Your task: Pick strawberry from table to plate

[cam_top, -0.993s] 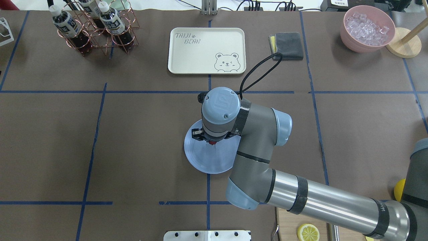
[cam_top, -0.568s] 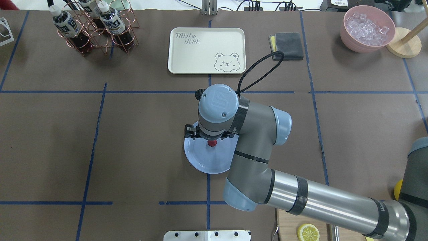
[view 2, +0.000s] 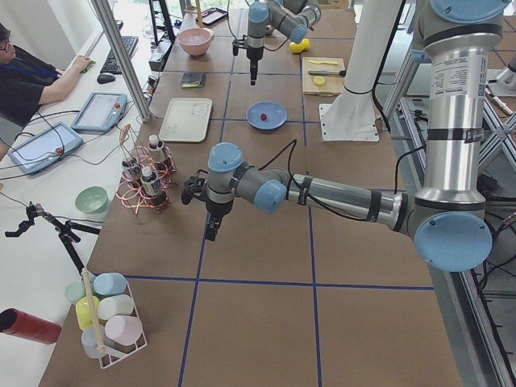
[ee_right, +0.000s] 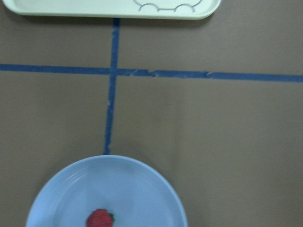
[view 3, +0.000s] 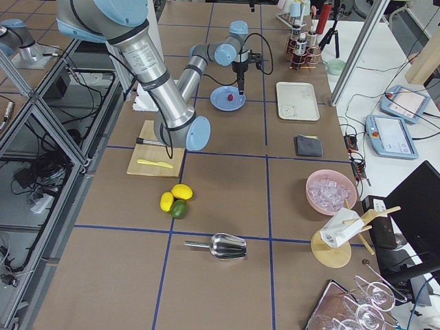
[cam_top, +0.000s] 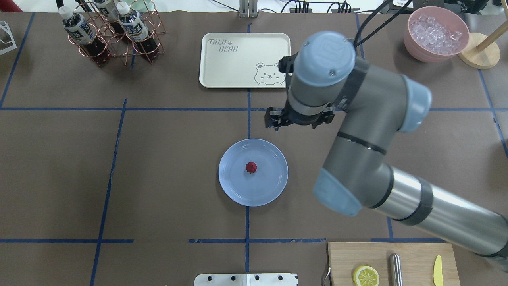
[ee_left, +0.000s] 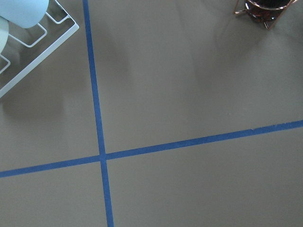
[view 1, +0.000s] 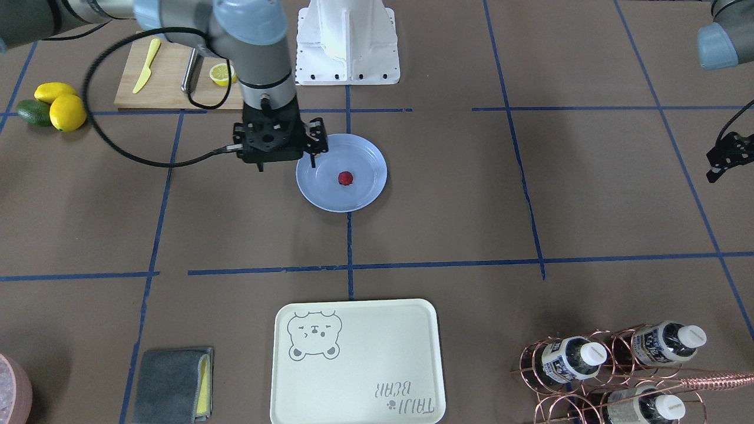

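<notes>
The strawberry (cam_top: pixel 251 167), small and dark red, lies near the middle of the light-blue plate (cam_top: pixel 238 190) on the brown table (cam_top: pixel 166 159). It also shows in the front-facing view as the strawberry (view 1: pixel 345 178) on the plate (view 1: pixel 330 197), and in the right wrist view as the strawberry (ee_right: pixel 100 219) at the bottom edge. My right gripper (view 1: pixel 287 162) hangs open and empty above the table, just off the plate's rim on the robot's right. My left gripper (view 1: pixel 723 156) is far off at the table's left end; its jaws are not readable.
A cream bear-print tray (cam_top: pixel 238 59) lies beyond the plate. A copper rack of bottles (cam_top: pixel 111 35) stands far left, a pink bowl of ice (cam_top: pixel 436 33) far right. A cutting board (cam_top: pixel 412 254) with a lemon half (cam_top: pixel 366 275) sits near the robot's right.
The right gripper opened over the plate and left the strawberry lying there. It then rose and moved off forward and to the right, uncovering the plate.
</notes>
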Tool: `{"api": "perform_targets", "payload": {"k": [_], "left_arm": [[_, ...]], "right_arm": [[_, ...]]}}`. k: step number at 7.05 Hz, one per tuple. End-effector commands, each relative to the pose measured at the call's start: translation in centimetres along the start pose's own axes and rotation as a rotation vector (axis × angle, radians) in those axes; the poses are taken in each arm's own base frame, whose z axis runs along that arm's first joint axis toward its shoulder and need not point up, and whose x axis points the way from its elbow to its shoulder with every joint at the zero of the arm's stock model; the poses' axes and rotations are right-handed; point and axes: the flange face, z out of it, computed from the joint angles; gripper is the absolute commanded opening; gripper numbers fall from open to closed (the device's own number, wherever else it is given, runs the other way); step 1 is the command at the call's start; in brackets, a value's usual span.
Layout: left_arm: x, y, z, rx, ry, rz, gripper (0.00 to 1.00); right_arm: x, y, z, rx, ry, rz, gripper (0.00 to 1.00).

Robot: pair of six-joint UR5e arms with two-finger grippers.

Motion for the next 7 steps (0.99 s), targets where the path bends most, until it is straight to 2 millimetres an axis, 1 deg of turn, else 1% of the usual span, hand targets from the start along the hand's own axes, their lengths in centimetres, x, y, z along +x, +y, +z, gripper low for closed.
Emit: {"api": "perform_targets", "payload": {"k": [1,2,3,4,5,6,7], "left_arm": [[-1.6,1.1,-0.2,-0.013,0.011,0.023,1.0],[-3.3,1.7,-0.5,-0.032,0.05,0.024,1.0],[-6.0,2.0,-1.5,-0.046,0.051,0.014,1.0],[-8.0,1.9,-2.1,-0.058,0.04,0.021,1.0],[-9.0,1.7,-2.9,-0.068,0.033,0.02,1.0],[-9.7,1.7,-3.4,-0.08,0.031,-0.005,1.0],[-10.5,1.8,-3.0,-0.115,0.101,-0.066,1.0]], "right_arm": [[14.6,-4.1,-3.7,-0.026,0.013,-0.097,1.0],[20.8,-5.2,-4.4,-0.046,0.011,-0.134,1.0],[28.3,-5.7,-5.2,-0.077,-0.015,-0.153,1.0],[35.0,-5.5,-5.9,-0.091,-0.034,-0.187,1.0],[42.5,-5.0,-6.0,-0.11,-0.064,-0.209,1.0],[48.4,-3.9,-5.8,-0.121,-0.078,-0.206,1.0],[54.0,-1.9,-5.4,-0.132,-0.072,-0.168,1.0]]}}
